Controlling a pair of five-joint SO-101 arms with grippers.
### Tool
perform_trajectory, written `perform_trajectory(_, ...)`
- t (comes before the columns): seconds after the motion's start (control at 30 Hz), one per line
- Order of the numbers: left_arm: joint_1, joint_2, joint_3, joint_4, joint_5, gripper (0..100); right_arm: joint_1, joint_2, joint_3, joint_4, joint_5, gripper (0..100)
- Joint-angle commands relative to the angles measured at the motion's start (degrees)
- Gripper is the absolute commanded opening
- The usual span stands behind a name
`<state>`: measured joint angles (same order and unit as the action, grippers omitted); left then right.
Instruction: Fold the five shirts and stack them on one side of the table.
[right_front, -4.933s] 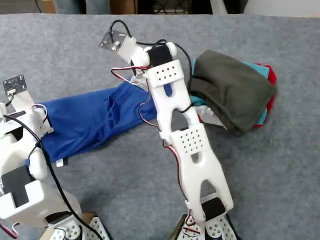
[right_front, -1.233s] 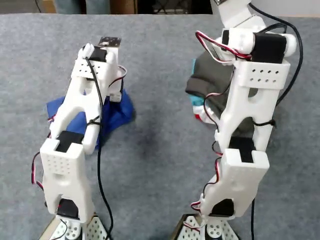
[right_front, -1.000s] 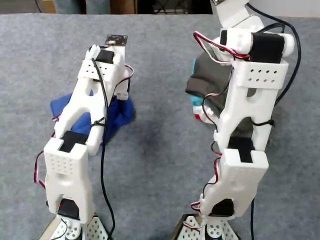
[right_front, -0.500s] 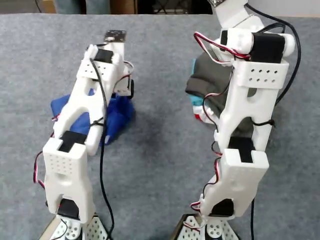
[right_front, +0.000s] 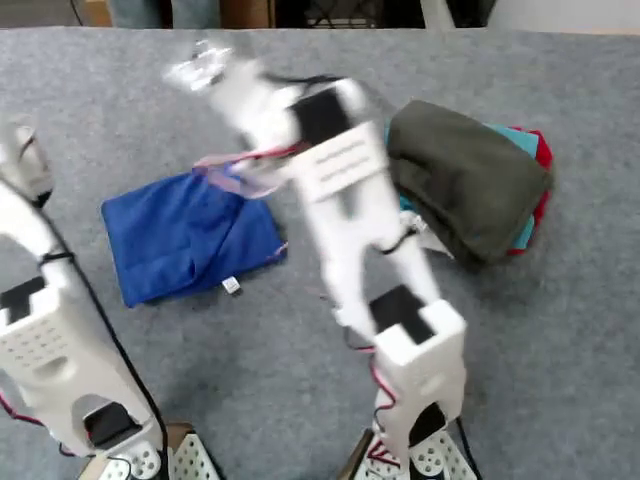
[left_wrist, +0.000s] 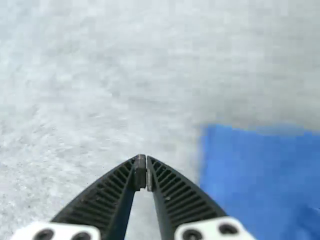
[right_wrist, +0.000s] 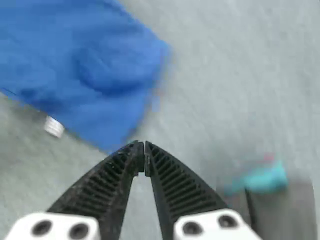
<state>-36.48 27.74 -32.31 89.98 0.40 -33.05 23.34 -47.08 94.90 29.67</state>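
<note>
The right end effector (right_wrist: 145, 146) is pinched shut on nothing, its tips hanging at the edge of the folded blue shirt (right_wrist: 85, 70), near the white tag (right_wrist: 52, 126). The left end effector (left_wrist: 141, 172) is likewise closed and empty, over bare desk (left_wrist: 75, 75) just beside the shirt's other edge. The shirt lies flat toward the left of the desk, well apart from the stack (right_front: 470, 185) on the right side — olive on top, teal and red under it.

The likely step is carrying this last shirt over to the stack, and several things could spoil it. If the closed tips come down as they are, they would push the cloth and rumple the fold rather than take it. A pinch that catches only the top layer would let the shirt fall open when lifted. Dragging it instead of lifting could bunch it on the felt-like desk. The stack looks domed and soft, so a shirt set off-centre may slide off. The right arm (right_front: 350, 200) also spans close beside the stack — a wide sweep could knock it askew.
</note>
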Motion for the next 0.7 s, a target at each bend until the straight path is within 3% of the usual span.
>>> perform_trajectory(0.0,-4.0,1.14,10.68,-11.25,-0.53,3,-5.98,4.88,-0.31,-5.8,-0.35,1.5)
perform_trajectory(0.23,-4.0,1.05,25.1,-27.96,-0.7,3,-10.11,22.29,-12.35,-15.38,-0.53,1.5)
perform_trajectory(0.37,-4.0,0.26,26.68,-30.42,-0.53,3,-10.11,33.1,-21.76,-18.02,-0.53,1.5)
perform_trajectory(0.67,-3.91,0.0,27.03,-30.59,-0.53,3,-7.03,46.2,-40.57,-2.2,-0.53,1.5)
